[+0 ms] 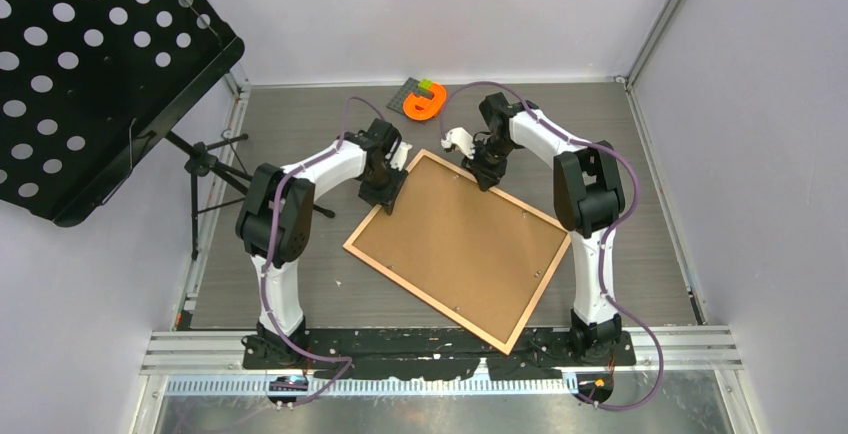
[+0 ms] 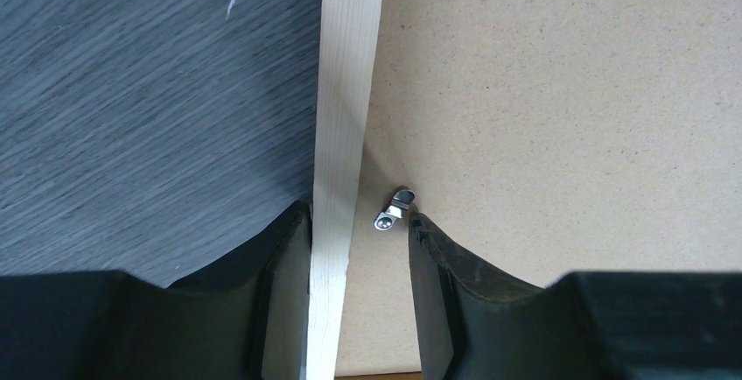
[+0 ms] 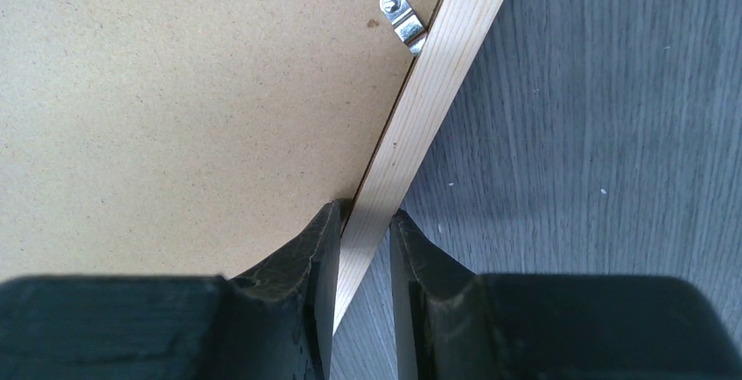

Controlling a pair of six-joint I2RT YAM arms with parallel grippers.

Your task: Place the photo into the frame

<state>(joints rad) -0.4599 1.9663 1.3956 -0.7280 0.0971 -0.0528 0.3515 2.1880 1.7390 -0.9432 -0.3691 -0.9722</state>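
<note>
The frame [image 1: 352, 250], thin light wood, lies face down and askew on the grey table. The plain brown backing board [image 1: 460, 244] fills it. The photo is hidden. My left gripper [image 1: 388, 194] is at the frame's upper left side. In the left wrist view it [image 2: 359, 222] is open, straddling the rail [image 2: 346, 91], its right fingertip [image 2: 429, 240] against a small metal clip [image 2: 394, 209] on the board [image 2: 560, 91]. My right gripper [image 1: 483, 182] is at the far edge. In the right wrist view it [image 3: 365, 218] is shut on the rail [image 3: 437, 73], below another clip [image 3: 402, 19].
A black perforated music stand [image 1: 90, 54] on a tripod [image 1: 205, 159] stands at the left. An orange ring-shaped object [image 1: 425, 104] lies on a small grey and green piece at the back wall. Walls close in on both sides.
</note>
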